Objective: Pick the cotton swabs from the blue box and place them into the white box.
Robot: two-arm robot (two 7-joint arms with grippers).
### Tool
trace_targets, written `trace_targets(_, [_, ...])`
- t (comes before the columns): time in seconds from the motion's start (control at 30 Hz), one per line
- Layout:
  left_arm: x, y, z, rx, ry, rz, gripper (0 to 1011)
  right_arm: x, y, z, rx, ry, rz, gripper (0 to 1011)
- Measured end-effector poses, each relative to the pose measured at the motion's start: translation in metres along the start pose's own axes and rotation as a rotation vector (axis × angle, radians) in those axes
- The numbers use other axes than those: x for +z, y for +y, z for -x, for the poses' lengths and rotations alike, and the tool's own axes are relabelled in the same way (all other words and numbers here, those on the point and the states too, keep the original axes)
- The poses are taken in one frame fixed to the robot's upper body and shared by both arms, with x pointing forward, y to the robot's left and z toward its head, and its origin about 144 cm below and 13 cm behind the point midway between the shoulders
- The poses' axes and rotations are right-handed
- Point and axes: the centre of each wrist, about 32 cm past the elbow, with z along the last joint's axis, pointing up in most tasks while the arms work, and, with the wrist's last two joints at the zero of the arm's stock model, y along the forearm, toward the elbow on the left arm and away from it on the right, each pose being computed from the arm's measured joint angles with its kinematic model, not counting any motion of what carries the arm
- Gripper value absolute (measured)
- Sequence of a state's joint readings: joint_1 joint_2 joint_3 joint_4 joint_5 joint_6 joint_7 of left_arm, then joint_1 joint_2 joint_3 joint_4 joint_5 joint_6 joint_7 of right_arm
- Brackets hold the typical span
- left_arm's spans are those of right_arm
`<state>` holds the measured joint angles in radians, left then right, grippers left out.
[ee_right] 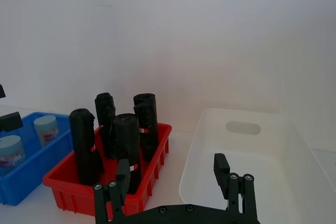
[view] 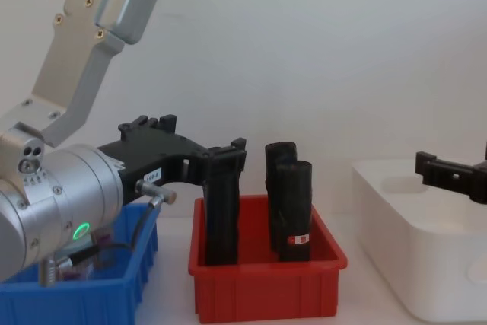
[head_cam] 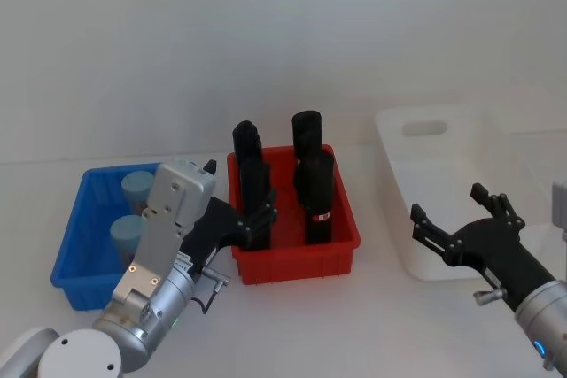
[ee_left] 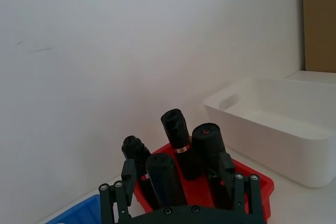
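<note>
Starting left of the red bin [head_cam: 297,263]: the blue box [head_cam: 75,245] sits just beside it, a low plastic bin with a rimmed edge. The cotton swabs [head_cam: 137,188] are in there, two upright jars with pale blue lids, one behind the other. The right wrist view picks up pinkish labels on their clear walls. The left arm's silver wrist covers the side of the box nearest the red bin, so that part is hidden.

The left gripper [ee_left: 177,167] hangs at the red bin's front left corner, black fingers spread wide with nothing gripped. In the red bin itself stand four black rolls [head_cam: 316,192], tall, matte and crinkled, one with a red-and-white band low down. In the chest view the gripper overlaps the left-hand roll, and I can't tell whether they touch.

Right of the red bin, across a gap, sits the white box [ee_left: 262,135]. It has thick smooth walls, rounded corners and an oval handle slot, and the chest view cuts it off at the edge. The right gripper [head_cam: 449,204] hovers over that box's near corner on the red bin's side, jaws wide apart and unloaded.
</note>
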<state>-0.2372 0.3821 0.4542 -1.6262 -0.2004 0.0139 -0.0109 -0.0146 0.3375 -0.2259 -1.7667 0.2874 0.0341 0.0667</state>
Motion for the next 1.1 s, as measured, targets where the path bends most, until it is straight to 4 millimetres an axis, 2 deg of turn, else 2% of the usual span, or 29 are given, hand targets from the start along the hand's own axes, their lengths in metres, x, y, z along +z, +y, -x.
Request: trace_targets(1.1, [0.0, 0.0, 0.0, 0.0, 0.0, 0.0, 1004, 0.0, 0.0, 0.0, 0.0, 0.0, 0.0, 1001])
